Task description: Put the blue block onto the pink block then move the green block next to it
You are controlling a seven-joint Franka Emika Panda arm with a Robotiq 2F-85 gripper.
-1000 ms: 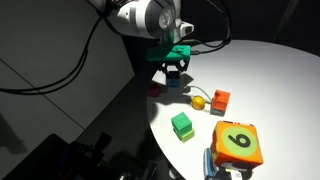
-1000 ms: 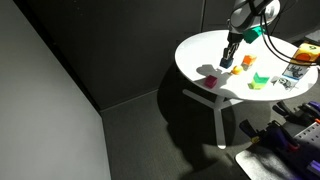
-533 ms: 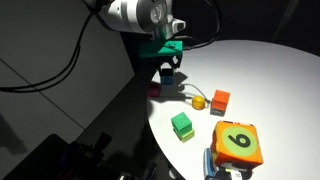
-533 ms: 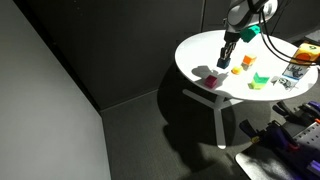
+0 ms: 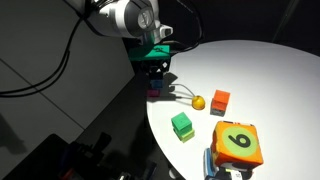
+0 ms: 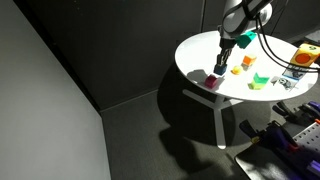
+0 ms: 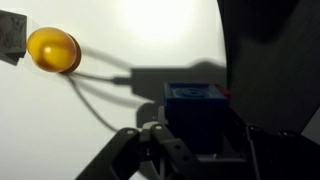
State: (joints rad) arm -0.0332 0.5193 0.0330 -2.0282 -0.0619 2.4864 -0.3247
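Note:
My gripper (image 5: 156,74) (image 6: 221,66) is shut on the blue block (image 7: 195,108), a dark blue cube that fills the space between the fingers in the wrist view. It hangs right over the pink block (image 5: 153,92) (image 6: 212,80) near the table's edge. Only a thin pink sliver (image 7: 222,95) shows past the blue cube's corner. I cannot tell whether the two blocks touch. The green block (image 5: 182,125) rests apart on the white table (image 5: 260,70), nearer the numbered die.
A yellow-orange ball (image 5: 198,102) (image 7: 52,48) and an orange-red cube (image 5: 220,100) lie just beside the gripper. An orange die (image 5: 238,143) (image 6: 300,56) stands further along. The round table's edge (image 7: 224,60) runs right beside the blue block, dark floor beyond.
The gripper has carried the blue block sideways toward the table's edge, from beside the ball to over the pink block. Its jaws stay shut on the block.

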